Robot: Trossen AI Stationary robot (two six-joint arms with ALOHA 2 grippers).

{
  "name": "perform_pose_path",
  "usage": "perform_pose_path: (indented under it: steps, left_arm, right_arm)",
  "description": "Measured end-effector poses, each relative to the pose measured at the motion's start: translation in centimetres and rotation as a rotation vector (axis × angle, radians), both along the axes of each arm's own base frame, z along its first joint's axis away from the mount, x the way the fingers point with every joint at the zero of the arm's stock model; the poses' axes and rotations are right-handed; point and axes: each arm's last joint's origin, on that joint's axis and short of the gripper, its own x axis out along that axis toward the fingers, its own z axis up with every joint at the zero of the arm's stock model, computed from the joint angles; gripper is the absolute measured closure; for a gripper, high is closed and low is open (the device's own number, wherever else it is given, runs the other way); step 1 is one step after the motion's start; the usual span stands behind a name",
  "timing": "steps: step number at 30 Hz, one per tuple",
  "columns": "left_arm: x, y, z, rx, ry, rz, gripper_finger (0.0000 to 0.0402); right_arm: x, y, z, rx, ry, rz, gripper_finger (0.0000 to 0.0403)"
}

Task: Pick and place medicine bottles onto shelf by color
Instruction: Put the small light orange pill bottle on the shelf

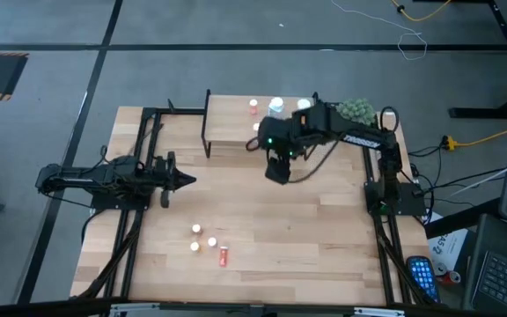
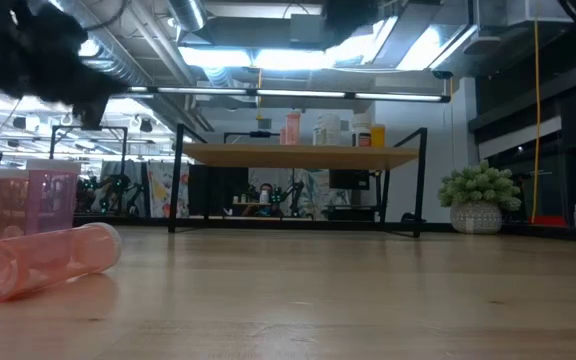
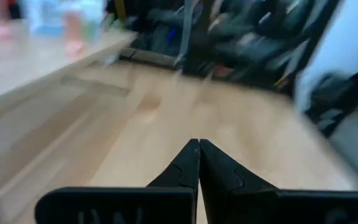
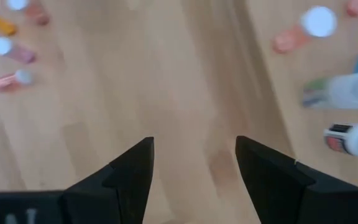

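Right gripper [image 1: 277,170] empty, fingers spread, just in front of the small light-wood shelf w/ thin black legs [image 1: 227,123].
Approx. half done: several white-capped medicine bottles [image 1: 275,107] stand on the shelf top; four more bottles [image 1: 209,242] lie well away from the shelf, toward the near table edge. Left gripper [image 1: 186,180] pressed together, moving just left of and in front of the shelf.

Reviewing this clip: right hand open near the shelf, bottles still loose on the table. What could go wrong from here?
1. The right hand hangs open and empty beside the shelf; swinging away, its arm might clip the upright bottles on the shelf.
2. One pink bottle lies on its side and could roll when gripped.
3. The standing bottles sit clustered, so a grasp may topple neighbours.
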Motion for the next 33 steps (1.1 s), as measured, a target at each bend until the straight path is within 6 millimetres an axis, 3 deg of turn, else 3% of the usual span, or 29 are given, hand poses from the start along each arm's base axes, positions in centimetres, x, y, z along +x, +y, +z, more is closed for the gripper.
perform_pose_path:
  steps: [6, 14, 21, 26, 33]
  left_arm:
    - [-0.3, -0.5, 2.5, -0.092, -0.240, -0.180, 0.0375]
    - [-0.6, -0.9, 4.9, -0.179, -0.231, -0.341, 0.0294]
    - [0.9, -1.2, 6.7, -0.165, -0.136, -0.423, 0.0284]
    - [2.5, -1.9, 7.7, -0.193, 0.013, -0.496, 0.0284]
    - [3.5, -3.4, 9.5, -0.206, 0.108, -0.583, 0.0284]
  right_arm:
    - [-0.2, 3.4, 0.3, -0.011, -0.008, 0.092, 0.0173]
    - [-0.5, 6.8, 0.4, -0.083, -0.019, 0.138, 0.0173]
    - [-1.8, 9.6, 1.2, -0.077, -0.047, 0.214, 0.0173]
    - [-4.2, 10.7, 2.3, -0.139, -0.080, 0.216, 0.0173]
    - [-11.4, 10.3, 2.1, -0.149, -0.065, 0.145, 0.0173]
